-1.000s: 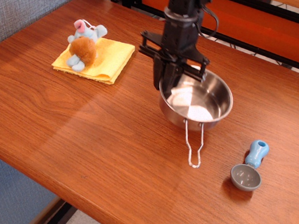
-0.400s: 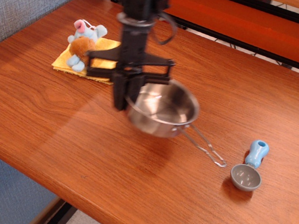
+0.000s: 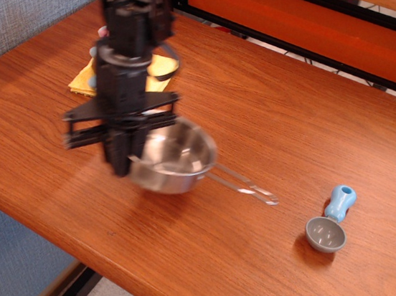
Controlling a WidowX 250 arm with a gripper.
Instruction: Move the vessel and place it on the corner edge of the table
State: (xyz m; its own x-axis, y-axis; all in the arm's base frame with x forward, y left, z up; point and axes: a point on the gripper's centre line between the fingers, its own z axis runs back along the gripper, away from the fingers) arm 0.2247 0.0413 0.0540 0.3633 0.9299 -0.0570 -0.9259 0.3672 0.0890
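In the single view, the black hand (image 3: 126, 155) hangs down from a dark arm that enters from the top left, and it is blurred. The vessel (image 3: 173, 157) sits against the hand's 3 o'clock side, its near-left rim meeting the lower end of the fingers. The fingers appear clamped on that rim, one on each side of the wall, though the blur keeps the contact itself from being sharp. The pan looks lifted and slightly tilted over the desk (image 3: 274, 114), with a soft shadow below it on the wood, toward 6 o'clock. Its wire-loop handle (image 3: 244, 186) stretches out from the bowl toward 3 o'clock, away from the hand, roughly level and ending in a rounded tip.

The vessel is over the left-centre part of the desk, not far from the front edge, which runs from the left down toward the lower right. At about 3 o'clock from the pan, well apart from it, lies a small grey scoop (image 3: 326, 233) with a blue handle, the handle pointing to 12 o'clock. At about 11 o'clock from the pan, behind the arm, a yellow cloth (image 3: 83, 80) lies on the wood; a small piece of a plush toy (image 3: 102, 32) shows beside the arm, mostly hidden.

No brand, label or writing can be read on the pan, the hand, the scoop or the desk.
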